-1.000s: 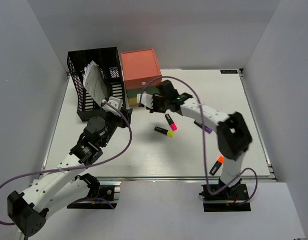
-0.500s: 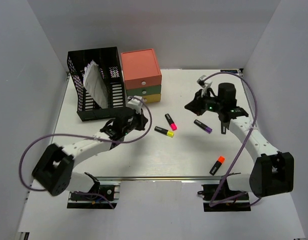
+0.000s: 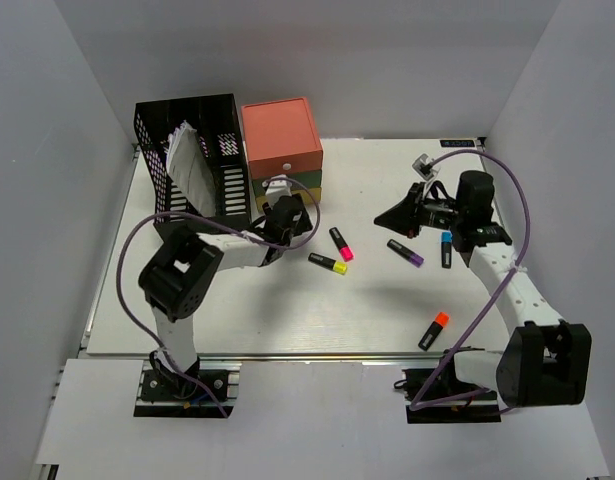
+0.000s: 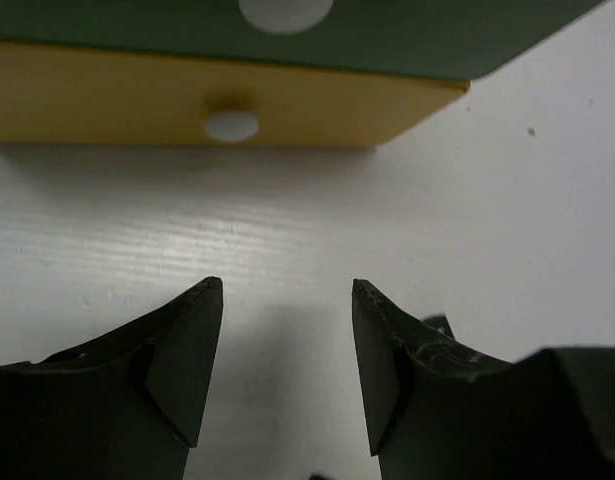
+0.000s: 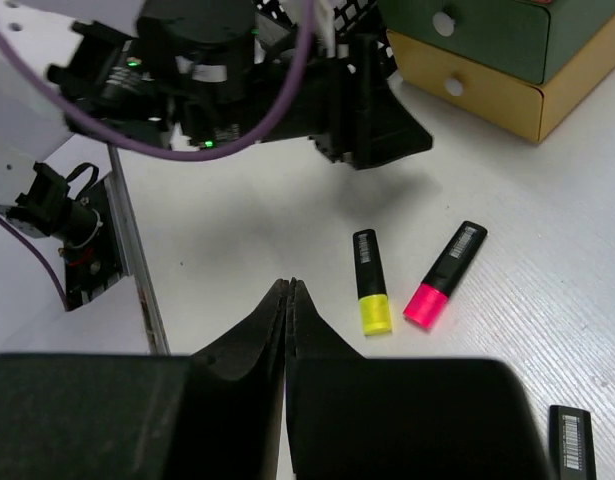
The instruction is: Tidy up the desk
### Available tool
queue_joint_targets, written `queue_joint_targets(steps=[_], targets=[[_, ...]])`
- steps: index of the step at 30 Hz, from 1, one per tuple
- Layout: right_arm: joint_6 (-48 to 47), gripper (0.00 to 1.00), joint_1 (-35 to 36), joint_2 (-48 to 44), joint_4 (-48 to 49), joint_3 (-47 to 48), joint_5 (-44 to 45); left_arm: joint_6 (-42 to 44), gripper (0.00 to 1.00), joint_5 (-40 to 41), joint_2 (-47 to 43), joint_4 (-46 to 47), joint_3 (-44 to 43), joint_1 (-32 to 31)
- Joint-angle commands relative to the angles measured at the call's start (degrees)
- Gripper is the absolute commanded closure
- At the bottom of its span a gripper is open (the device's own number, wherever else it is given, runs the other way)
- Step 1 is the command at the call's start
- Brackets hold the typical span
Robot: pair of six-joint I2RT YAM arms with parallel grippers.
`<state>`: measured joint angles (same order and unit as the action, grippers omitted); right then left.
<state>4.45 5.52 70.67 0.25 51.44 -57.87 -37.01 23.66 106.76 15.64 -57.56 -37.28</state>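
L gripper, jaws apart & empty, faces the yellow drawer of the drawer unit, prob. to pull its knob; R gripper, right of the unit, is pinched together w/ nothing in it; the desk lies beneath the unit.

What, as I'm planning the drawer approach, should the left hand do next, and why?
Probably ease the left hand forward toward the knob of the yellow drawer: the hand is open and empty, short of the drawer, with the knob a little off the gap's centre.
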Motion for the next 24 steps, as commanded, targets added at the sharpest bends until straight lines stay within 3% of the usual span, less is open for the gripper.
queue_joint_targets(steps=[1, 5, 10, 24], targets=[[2.1, 1.0, -1.2, -3.5, 6.0, -1.9, -3.5, -1.0, 0.36, 7.3, 2.0, 2.6, -5.1, 0.3], [3.4, 1.0, -1.6, -4.6, 6.7, -2.1, -4.4, 1.1, 0.36, 11.4, 5.3, 6.3, -6.3, 0.3], [3.6, 0.99, -2.2, -5.4, 7.0, -2.3, -4.4, 1.1, 0.36, 17.2, 8.0, 2.7, -11.2, 0.3], [4.5, 1.0, -4.2, -5.2, 7.7, -2.5, -4.9, 1.4, 0.42, 18.1, 12.6, -1.0, -17.0, 1.9]])
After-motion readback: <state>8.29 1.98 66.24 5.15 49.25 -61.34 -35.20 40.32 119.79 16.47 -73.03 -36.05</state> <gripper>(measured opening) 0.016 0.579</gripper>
